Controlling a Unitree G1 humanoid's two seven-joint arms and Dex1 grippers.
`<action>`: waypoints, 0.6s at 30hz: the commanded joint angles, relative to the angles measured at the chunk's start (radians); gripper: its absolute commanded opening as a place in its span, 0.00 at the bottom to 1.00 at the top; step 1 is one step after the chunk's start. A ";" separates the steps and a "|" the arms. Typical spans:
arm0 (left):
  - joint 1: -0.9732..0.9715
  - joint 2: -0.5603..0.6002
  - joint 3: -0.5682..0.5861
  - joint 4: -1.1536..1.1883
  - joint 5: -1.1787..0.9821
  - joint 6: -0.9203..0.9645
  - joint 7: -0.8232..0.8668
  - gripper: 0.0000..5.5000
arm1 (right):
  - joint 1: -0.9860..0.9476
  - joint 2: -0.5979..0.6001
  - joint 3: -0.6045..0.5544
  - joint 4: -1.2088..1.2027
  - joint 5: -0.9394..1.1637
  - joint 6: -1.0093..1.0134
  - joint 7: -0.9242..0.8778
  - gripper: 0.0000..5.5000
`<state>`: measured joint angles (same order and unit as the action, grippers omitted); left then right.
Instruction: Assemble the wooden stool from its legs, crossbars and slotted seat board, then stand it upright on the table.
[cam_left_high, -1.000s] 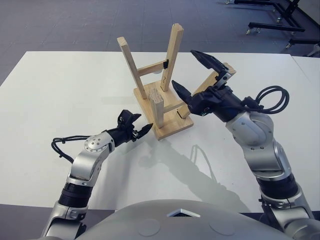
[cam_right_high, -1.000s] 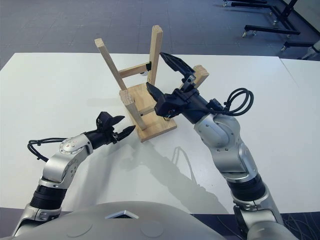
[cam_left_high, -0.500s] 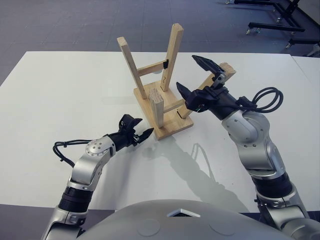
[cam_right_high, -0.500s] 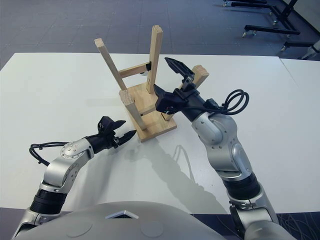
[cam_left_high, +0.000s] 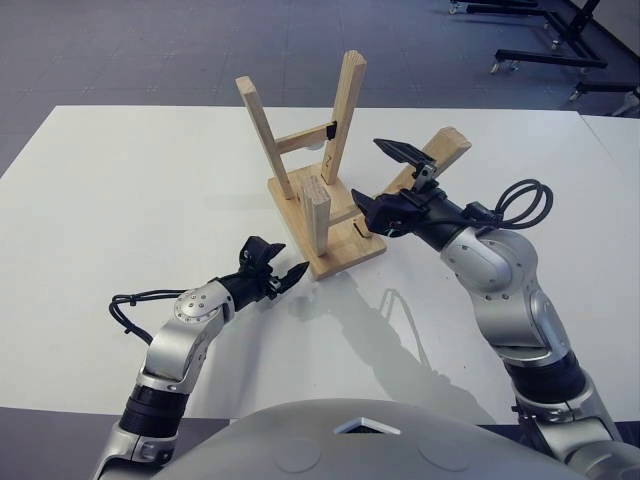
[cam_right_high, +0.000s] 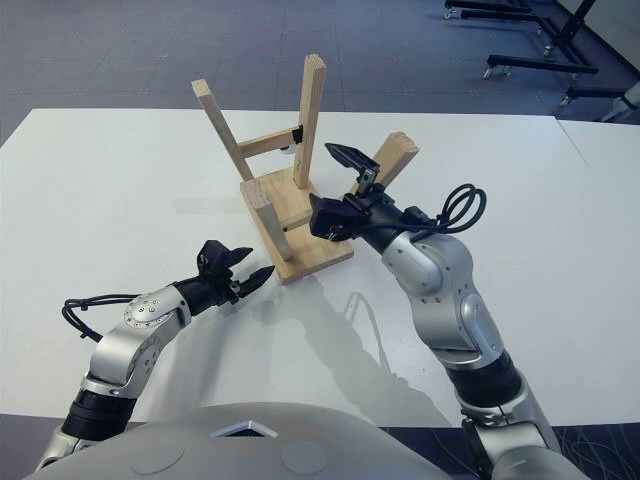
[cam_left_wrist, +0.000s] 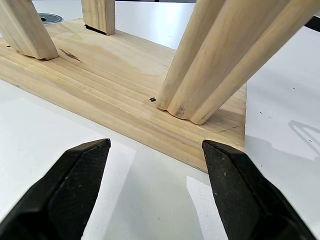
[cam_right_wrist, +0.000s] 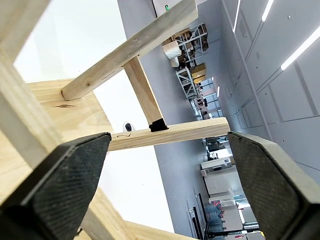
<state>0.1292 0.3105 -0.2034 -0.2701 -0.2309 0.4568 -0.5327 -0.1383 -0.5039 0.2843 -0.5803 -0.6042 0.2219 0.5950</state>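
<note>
White table (cam_left_high: 120, 180), wooden stool (cam_left_high: 318, 215) resting on it near the middle (upside down)

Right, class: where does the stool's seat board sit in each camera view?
Left eye view: seat board lies centre, upside down.
Right eye view: left of centre.
Left wrist view: just past the left gripper, flat.
Right wrist view: at the foot of the legs, pale.
Shared landmark: the upturned legs.

The stool (cam_left_high: 345, 243) is pale natural wood with fine straight grain. The tabletop (cam_left_high: 120, 180) is plain white. The left end effector (cam_left_high: 283, 262) and right end effector (cam_left_high: 368, 170) are matte black. The floor (cam_left_high: 150, 40) is grey.
</note>
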 joint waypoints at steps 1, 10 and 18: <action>0.004 -0.002 0.001 -0.010 0.001 0.005 0.011 0.61 | 0.053 -0.017 0.045 0.030 0.027 0.059 0.092 0.78; 0.003 -0.009 0.012 -0.002 0.001 -0.001 0.017 0.61 | 0.070 -0.022 0.067 0.041 0.050 0.118 0.127 0.78; -0.010 0.001 0.022 0.015 -0.002 -0.007 0.006 0.61 | 0.040 0.002 0.059 0.037 0.060 0.071 0.054 0.78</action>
<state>0.1283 0.3012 -0.1897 -0.2662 -0.2309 0.4538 -0.5213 -0.1354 -0.5050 0.3024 -0.6083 -0.5686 0.3095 0.6348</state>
